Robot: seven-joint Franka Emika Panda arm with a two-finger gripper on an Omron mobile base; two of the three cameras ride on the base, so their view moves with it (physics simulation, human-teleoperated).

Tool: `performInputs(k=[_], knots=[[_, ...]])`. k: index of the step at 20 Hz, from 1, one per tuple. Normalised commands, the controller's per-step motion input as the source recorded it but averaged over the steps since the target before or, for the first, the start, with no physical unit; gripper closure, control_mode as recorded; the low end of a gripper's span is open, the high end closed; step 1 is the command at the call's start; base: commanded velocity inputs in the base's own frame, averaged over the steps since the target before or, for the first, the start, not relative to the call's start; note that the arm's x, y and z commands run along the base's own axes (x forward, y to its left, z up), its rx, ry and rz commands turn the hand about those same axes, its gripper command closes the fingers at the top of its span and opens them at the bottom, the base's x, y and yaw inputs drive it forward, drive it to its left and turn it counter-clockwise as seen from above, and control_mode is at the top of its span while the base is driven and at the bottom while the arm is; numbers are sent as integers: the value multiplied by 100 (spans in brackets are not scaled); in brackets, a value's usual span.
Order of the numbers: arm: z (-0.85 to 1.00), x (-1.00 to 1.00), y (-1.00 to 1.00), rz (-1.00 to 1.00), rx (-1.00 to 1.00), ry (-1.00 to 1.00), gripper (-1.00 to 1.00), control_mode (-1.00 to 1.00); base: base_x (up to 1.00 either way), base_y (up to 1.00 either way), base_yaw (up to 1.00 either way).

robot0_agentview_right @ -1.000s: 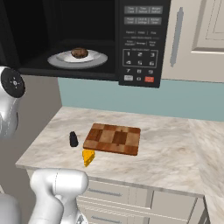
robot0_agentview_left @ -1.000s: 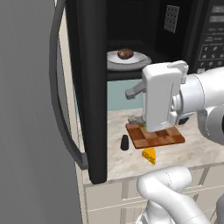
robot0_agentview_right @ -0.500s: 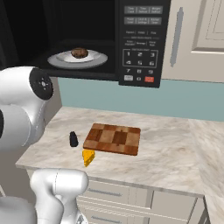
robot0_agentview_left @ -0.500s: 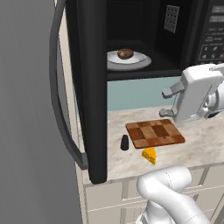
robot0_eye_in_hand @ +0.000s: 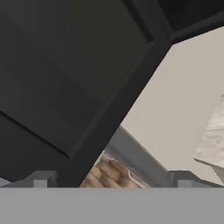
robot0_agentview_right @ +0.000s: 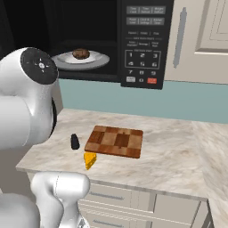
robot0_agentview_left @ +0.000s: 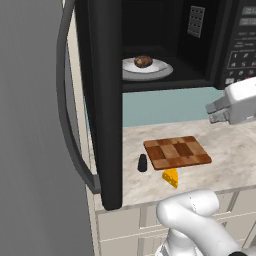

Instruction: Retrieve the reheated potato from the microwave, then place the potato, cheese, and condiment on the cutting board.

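Pincer (robot0_eye_in_hand: 112,181) spread wide (empty) near microwave (robot0_agentview_left: 165,45); keypad lettering too blurred to read.

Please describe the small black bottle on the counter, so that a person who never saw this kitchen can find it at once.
Find the black microwave with its door swung open, then look down to the marble counter and the checkered cutting board. The black bottle stands upright just off the board's left end, apart from it. The only other small thing nearby is the yellow cheese wedge, lying nearer the counter's front edge.
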Motion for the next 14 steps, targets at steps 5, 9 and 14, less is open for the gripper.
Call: performInputs(k=[5,9,14], knots=[[5,22,-35,-29,-20,-9,-100,-100,0,0,0],[7,35,-29,-32,-11,0,-100,-100,0,0,0],[3,43,-16,-24,-2,0,-100,-100,0,0,0]])
